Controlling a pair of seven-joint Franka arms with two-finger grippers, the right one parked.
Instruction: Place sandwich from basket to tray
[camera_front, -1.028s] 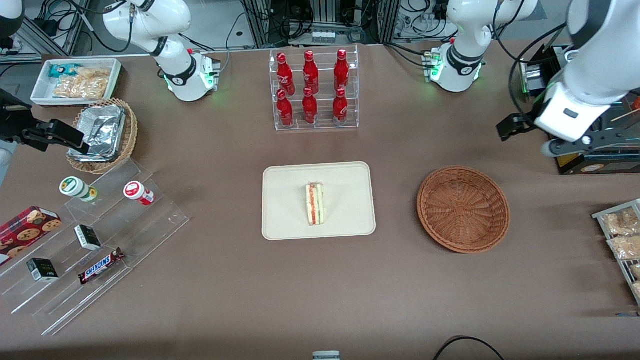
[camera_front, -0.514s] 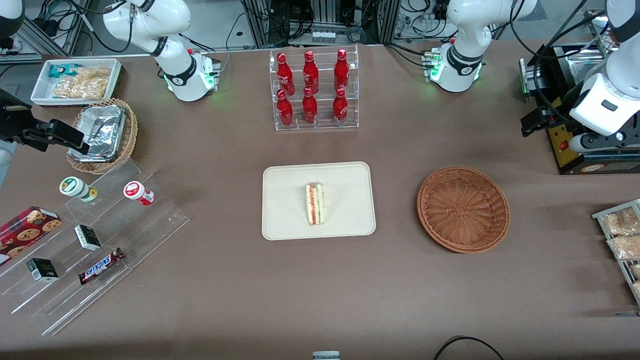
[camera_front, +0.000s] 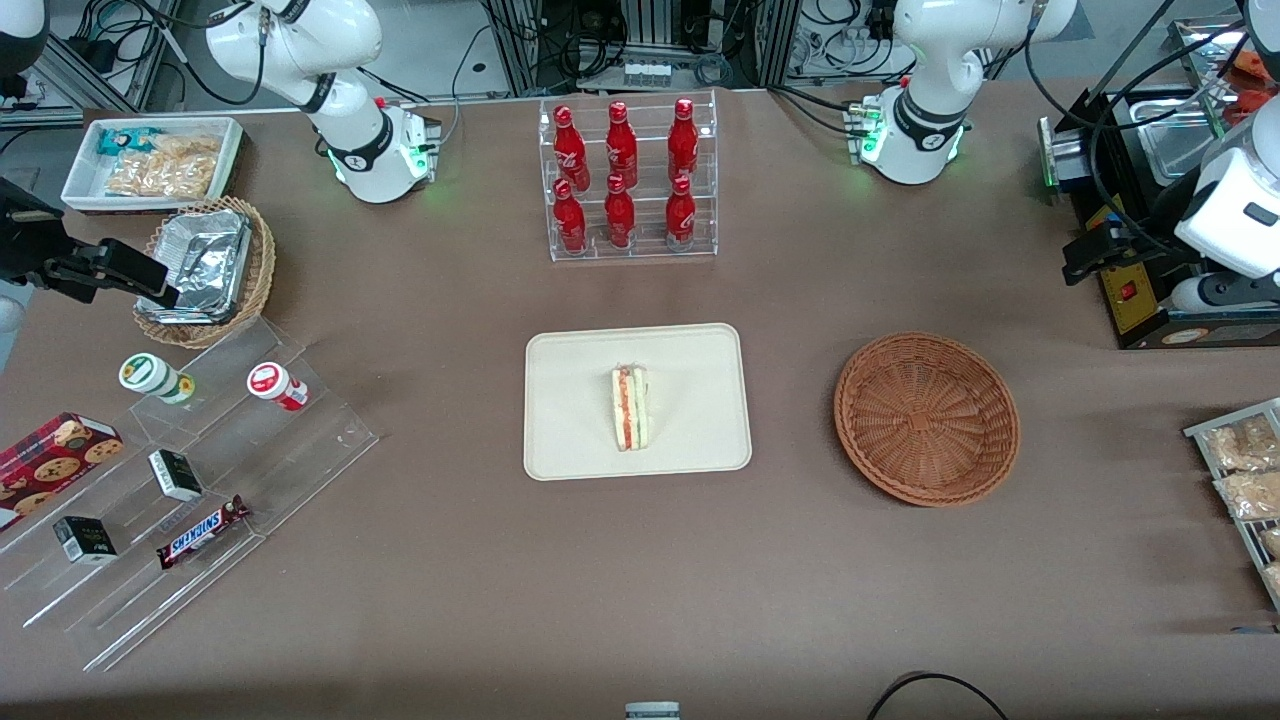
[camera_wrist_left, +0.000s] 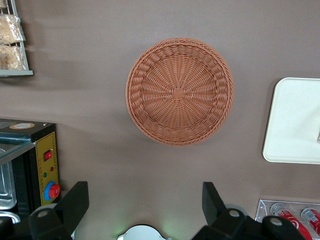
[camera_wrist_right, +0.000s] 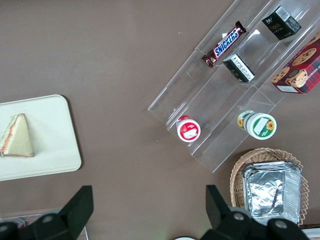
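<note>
The sandwich (camera_front: 630, 408) lies on the tray (camera_front: 570, 440) near the middle of the tabletop (camera_front: 450, 560), its red-orange and green cut edge showing in the front view, its pale bread face showing in the right wrist view (camera_wrist_right: 17, 137). The basket (camera_front: 927, 418) sits beside the tray, toward the working arm's end of the tabletop, apart from it, with nothing in it; the left wrist view looks straight down into its woven bottom (camera_wrist_left: 180, 91), with a corner of the tray (camera_wrist_left: 295, 120) close by. The tool (camera_wrist_left: 145, 205) hangs high above the tabletop, farther from the front camera than the basket and out toward the working arm's end, near a black appliance with a yellow panel (camera_front: 1125, 295). Its two dark fingers (camera_wrist_left: 75, 200) stand wide apart and hold nothing. A clear rack of red bottles (camera_front: 625, 180) stands farther from the front camera than the tray.
</note>
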